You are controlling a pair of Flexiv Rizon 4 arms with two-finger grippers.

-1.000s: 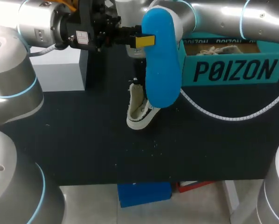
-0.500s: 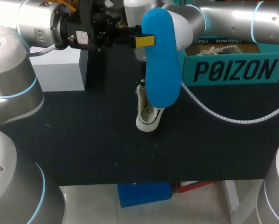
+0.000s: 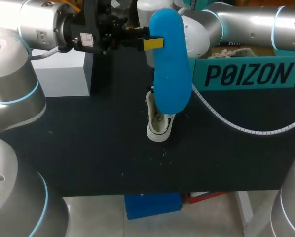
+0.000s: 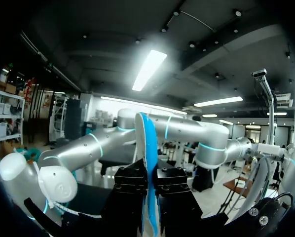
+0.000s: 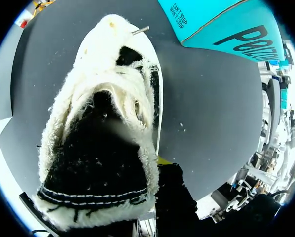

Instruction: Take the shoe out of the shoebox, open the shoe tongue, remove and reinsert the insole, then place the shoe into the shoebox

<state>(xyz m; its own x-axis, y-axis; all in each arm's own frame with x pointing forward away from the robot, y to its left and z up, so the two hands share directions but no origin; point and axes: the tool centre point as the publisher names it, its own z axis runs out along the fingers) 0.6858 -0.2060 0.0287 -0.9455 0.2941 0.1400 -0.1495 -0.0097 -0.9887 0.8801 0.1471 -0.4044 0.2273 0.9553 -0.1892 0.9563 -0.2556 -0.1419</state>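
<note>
A long blue insole point(image 3: 171, 69) hangs upright above the table's middle, with my left gripper point(image 3: 152, 43) shut on its upper edge. In the left wrist view the insole point(image 4: 143, 143) stands edge-on between the black fingers point(image 4: 132, 187). Below it a white shoe point(image 3: 159, 127) with fleece lining stands on the black table, partly hidden behind the insole. My right arm point(image 3: 236, 24) reaches in behind the insole. In the right wrist view its gripper point(image 5: 157, 163) is shut on the shoe's tongue, looking at the black outer face of the tongue.
The teal shoebox point(image 3: 246, 74) stands at the back right, also visible ahead of the shoe point(image 5: 221, 24). A white block point(image 3: 63, 74) sits at the back left. A white coiled cable point(image 3: 236, 127) hangs across the right side of the table point(image 3: 88, 148).
My right arm has carried the shoe to the right and turned it so it stands under the insole. The left arm and insole have stayed where they were.
</note>
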